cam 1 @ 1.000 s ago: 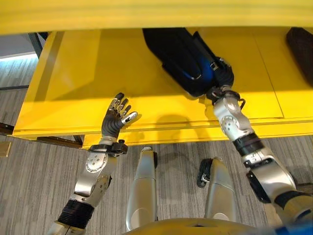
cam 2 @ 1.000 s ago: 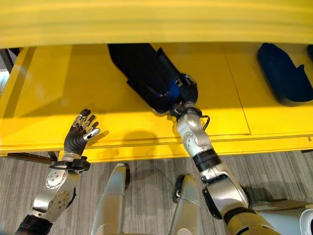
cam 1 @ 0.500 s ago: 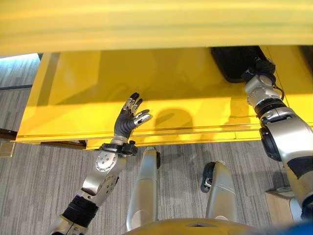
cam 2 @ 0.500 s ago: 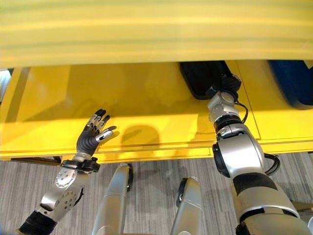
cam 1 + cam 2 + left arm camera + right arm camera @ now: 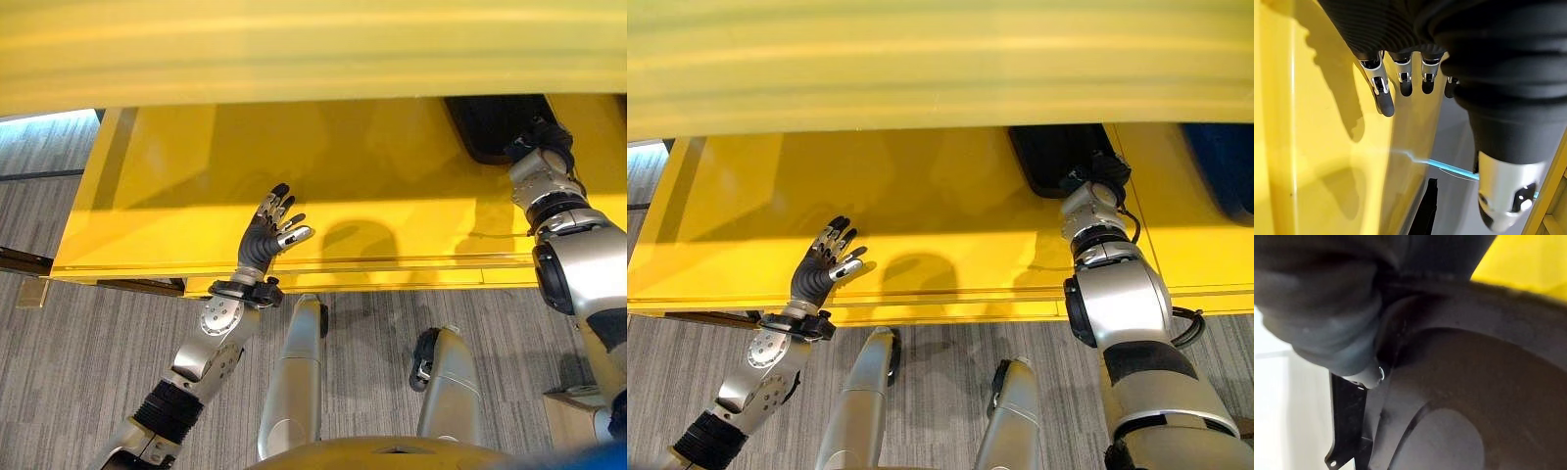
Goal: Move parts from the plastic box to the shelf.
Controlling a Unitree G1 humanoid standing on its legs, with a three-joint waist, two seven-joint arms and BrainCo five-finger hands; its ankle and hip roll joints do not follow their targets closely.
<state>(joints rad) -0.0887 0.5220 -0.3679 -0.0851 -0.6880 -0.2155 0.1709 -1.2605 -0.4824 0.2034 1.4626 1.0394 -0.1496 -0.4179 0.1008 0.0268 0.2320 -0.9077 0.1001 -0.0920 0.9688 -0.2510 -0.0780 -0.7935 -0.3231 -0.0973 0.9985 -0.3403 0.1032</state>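
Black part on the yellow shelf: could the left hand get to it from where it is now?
Probably not easily. The left hand hovers open over the shelf's front edge, well apart from the black part, where the right hand already is.

L hand [image 5: 274, 227] open, yellow shelf [image 5: 176, 196], black part [image 5: 490, 122]

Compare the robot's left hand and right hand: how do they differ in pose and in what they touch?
The left hand has straight, spread fingers above the front of the yellow shelf and holds nothing. The right hand reaches deeper, against the black part lying there; its fingers are hidden. Both hands are over the same shelf board.
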